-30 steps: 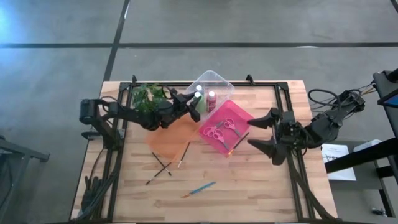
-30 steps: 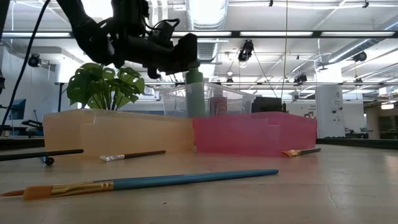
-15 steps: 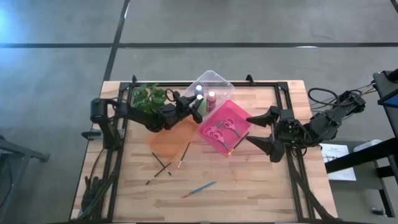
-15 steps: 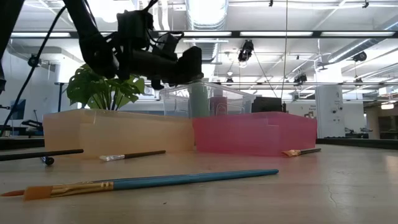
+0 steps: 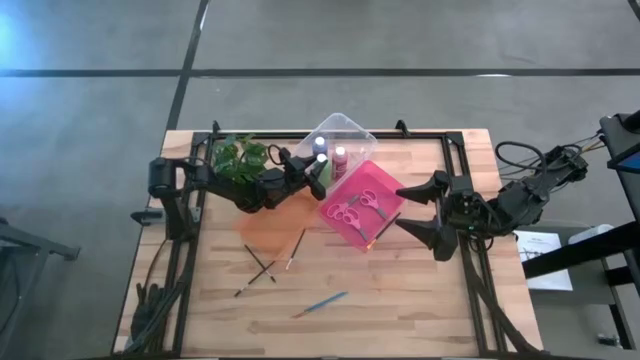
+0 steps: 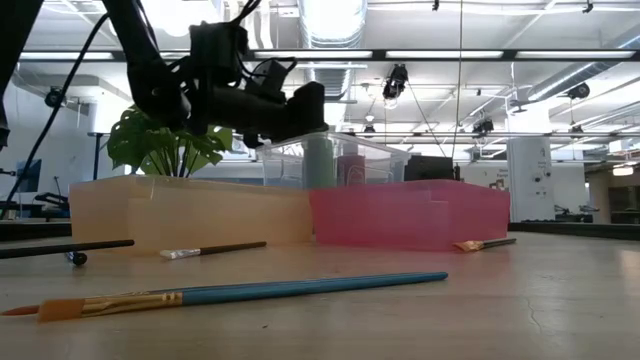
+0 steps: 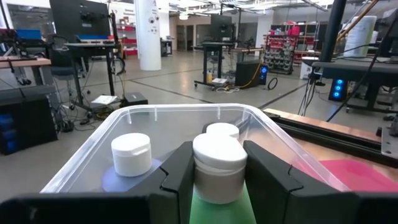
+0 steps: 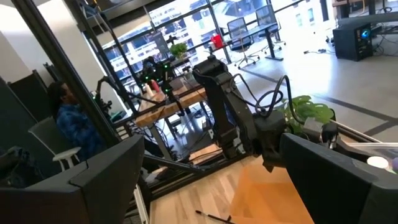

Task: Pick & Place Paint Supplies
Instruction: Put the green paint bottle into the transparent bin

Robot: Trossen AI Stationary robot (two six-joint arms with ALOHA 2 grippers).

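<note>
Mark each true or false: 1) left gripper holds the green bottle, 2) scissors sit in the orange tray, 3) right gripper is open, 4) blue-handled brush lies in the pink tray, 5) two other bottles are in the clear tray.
1) True: the left gripper is shut on the green bottle over the clear tray.
2) False: the scissors lie in the pink tray; the orange tray holds no scissors.
3) True: the right gripper is open and holds nothing, beside the pink tray.
4) False: the blue brush lies on the table, near the front.
5) True: a red bottle and a purple bottle stand in it.
</note>
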